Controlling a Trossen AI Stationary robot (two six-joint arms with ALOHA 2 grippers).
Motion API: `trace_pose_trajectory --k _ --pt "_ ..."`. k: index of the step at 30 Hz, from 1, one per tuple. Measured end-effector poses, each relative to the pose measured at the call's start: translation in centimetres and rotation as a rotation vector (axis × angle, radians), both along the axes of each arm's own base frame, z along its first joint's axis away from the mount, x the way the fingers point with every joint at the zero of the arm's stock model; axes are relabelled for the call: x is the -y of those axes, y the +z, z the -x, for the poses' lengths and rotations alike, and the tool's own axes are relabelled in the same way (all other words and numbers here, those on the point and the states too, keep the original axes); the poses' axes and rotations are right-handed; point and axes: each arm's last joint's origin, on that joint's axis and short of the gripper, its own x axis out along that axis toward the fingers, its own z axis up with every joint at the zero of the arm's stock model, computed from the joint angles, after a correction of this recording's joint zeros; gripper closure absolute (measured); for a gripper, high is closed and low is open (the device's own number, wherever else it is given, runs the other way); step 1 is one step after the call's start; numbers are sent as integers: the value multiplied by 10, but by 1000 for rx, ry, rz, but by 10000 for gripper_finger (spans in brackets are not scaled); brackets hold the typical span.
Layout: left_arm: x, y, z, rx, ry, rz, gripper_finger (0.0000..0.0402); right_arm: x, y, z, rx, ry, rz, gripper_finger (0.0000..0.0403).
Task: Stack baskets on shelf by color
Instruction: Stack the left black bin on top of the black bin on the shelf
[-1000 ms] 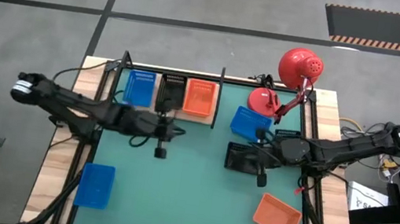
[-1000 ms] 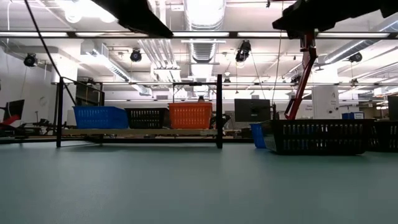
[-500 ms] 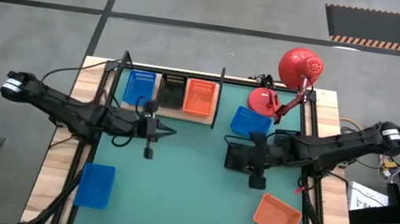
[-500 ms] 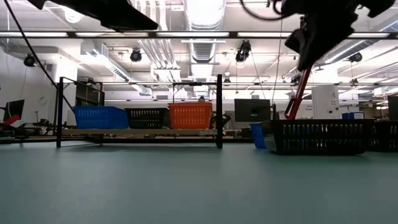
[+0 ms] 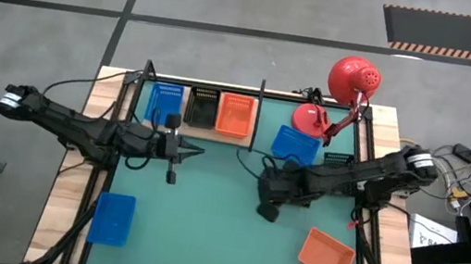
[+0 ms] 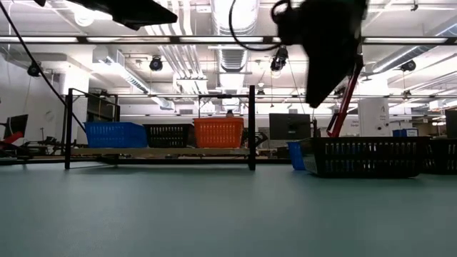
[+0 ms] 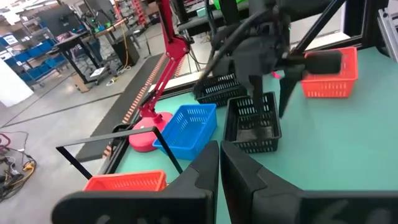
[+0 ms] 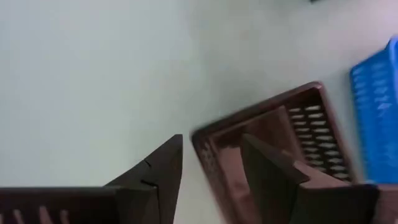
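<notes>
Grey concrete floor (image 5: 236, 1) with dark seams surrounds the table; bright strip ceiling lights (image 6: 235, 14) and exposed ducts overhead.

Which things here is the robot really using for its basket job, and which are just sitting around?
For the job:
shelf
blue basket, black basket and orange basket on it
two loose black baskets
two loose blue baskets
loose orange basket

Just sitting around:
red desk lamp
green mat
</notes>
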Motion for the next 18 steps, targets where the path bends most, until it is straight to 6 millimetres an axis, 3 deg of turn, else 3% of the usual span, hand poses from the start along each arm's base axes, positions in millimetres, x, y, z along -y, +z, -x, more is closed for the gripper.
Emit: trace_pose_trajectory --k 8,18 --pt "-1 4 1 -8 29 -104 402 -7 -14 -35 -18 -210 33 250" --pt "-4 6 7 6 88 -122 402 -3 -30 -36 -193 -353 109 259"
